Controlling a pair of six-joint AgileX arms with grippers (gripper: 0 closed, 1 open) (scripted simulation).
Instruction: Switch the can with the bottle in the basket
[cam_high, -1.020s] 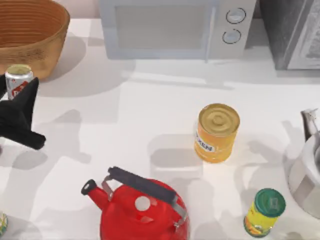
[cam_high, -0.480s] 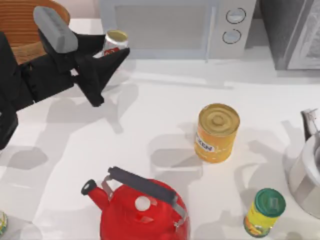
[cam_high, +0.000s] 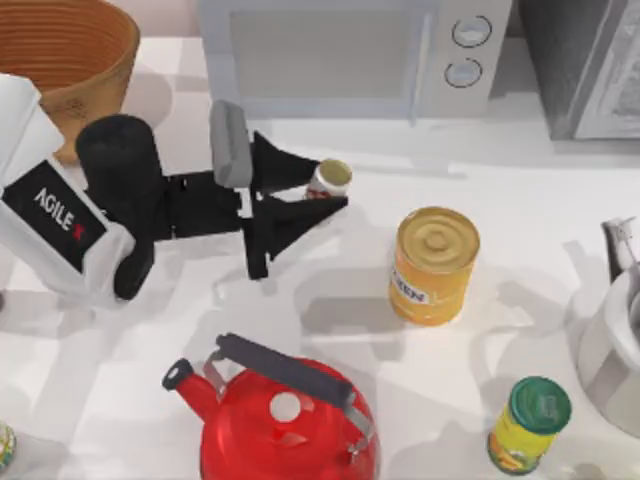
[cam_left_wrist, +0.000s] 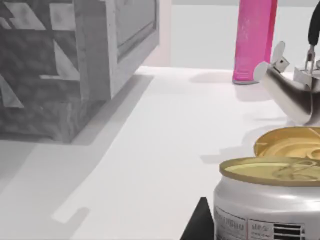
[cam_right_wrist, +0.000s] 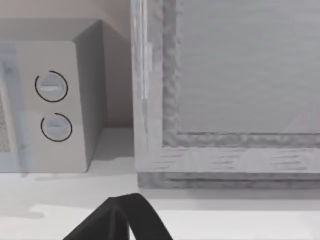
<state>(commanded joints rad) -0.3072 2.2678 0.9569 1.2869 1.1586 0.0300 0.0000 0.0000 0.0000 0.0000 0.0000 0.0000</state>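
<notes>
The can (cam_high: 330, 178), small with a pale gold top and a white-and-red label, sits between the black fingers of my left gripper (cam_high: 332, 187), which is shut on it. It is held over the table's middle, left of the large yellow can (cam_high: 432, 264). The left wrist view has the can (cam_left_wrist: 270, 200) close up at the lower edge. The wicker basket (cam_high: 100, 75) stands at the back left corner, and what I see of its inside is bare. The bottle is far off in the left wrist view. Both dark fingers (cam_right_wrist: 120, 220) of my right gripper show in the right wrist view.
A white microwave (cam_high: 350, 55) stands along the back and a grey cabinet (cam_high: 585, 65) at the back right. A red kettle (cam_high: 285, 415) is at the front, a green-lidded tin (cam_high: 528, 422) front right, a steel kettle (cam_high: 615, 340) at the right edge. The pink bottle (cam_left_wrist: 255, 40) stands far off.
My left arm carried the can from beside the basket, up past the microwave's front, then rightward and forward to the table's middle near the yellow can.
</notes>
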